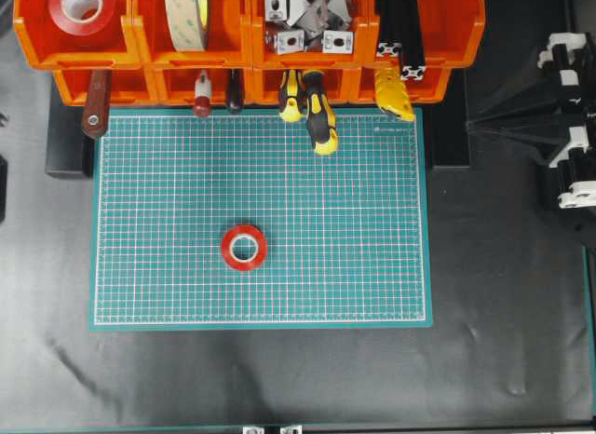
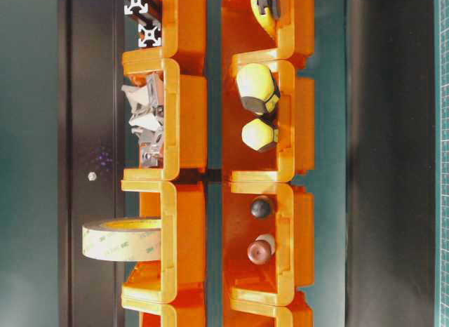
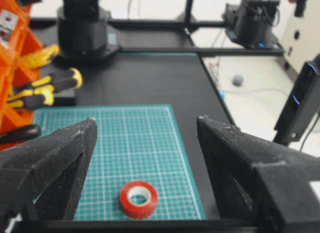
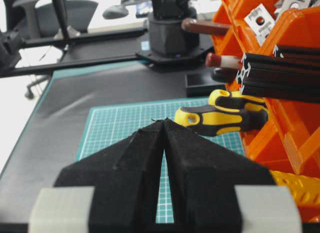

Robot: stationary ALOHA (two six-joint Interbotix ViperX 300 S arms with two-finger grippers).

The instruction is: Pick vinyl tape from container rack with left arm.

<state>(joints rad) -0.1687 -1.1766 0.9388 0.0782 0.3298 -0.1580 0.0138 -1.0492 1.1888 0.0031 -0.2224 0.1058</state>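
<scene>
On the green cutting mat [image 1: 261,220], a little toward seven o'clock of its middle, a vinyl tape [image 1: 244,247] lies flat with its hole facing up. A second red roll [image 1: 82,7] sits in the top-left bin of the container rack [image 1: 244,45], at eleven o'clock of the overhead view. Flat as it lies, the mat roll has no long axis and offers the same width from any side.

The left arm's jaws [image 3: 142,158] stand wide apart with nothing between them. In the left wrist view the mat roll sits low and nearly centred in the gap, at about six o'clock. Whether the pick is already finished or the rack roll is meant, I cannot tell. The left arm is out of the overhead view. The right arm's jaws [image 4: 164,143] are closed tip to tip on nothing.

Bare mat surrounds the fallen roll on every side. The screwdriver handles [image 1: 315,108] hang over the mat's twelve o'clock edge, well apart from it. The black counter [image 1: 503,294] borders the mat all round.
</scene>
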